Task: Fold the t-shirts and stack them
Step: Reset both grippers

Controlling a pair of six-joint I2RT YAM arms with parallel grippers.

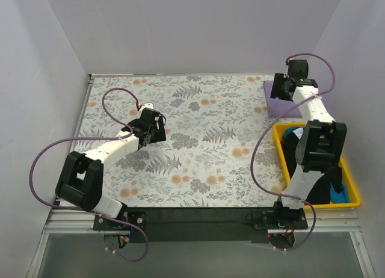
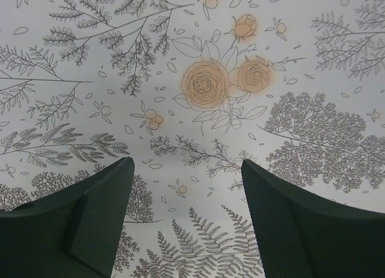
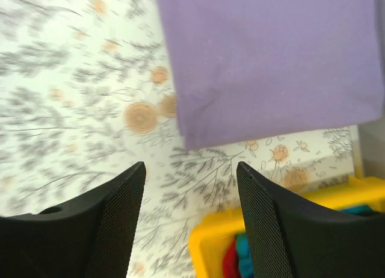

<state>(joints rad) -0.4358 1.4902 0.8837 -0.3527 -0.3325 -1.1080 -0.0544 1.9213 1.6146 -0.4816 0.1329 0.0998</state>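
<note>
The right pincer (image 3: 191, 169) is held open and empty just beyond the far end of the yellow plastic tray (image 3: 201, 245). Just beyond that end, the lavender purple fabric t-shirt (image 3: 271, 61) is laid flat and folded square, presumably as the base of the stack. Inside the tray, bright blue fabric (image 1: 293, 132) is bunched, seemingly awaiting folding. Well left of the tray, the left pincer (image 2: 186, 166) is likewise open and empty, poised low over the floral-printed worktop (image 1: 210, 127), probably kept clear. No brand, label or writing can be read.
</note>
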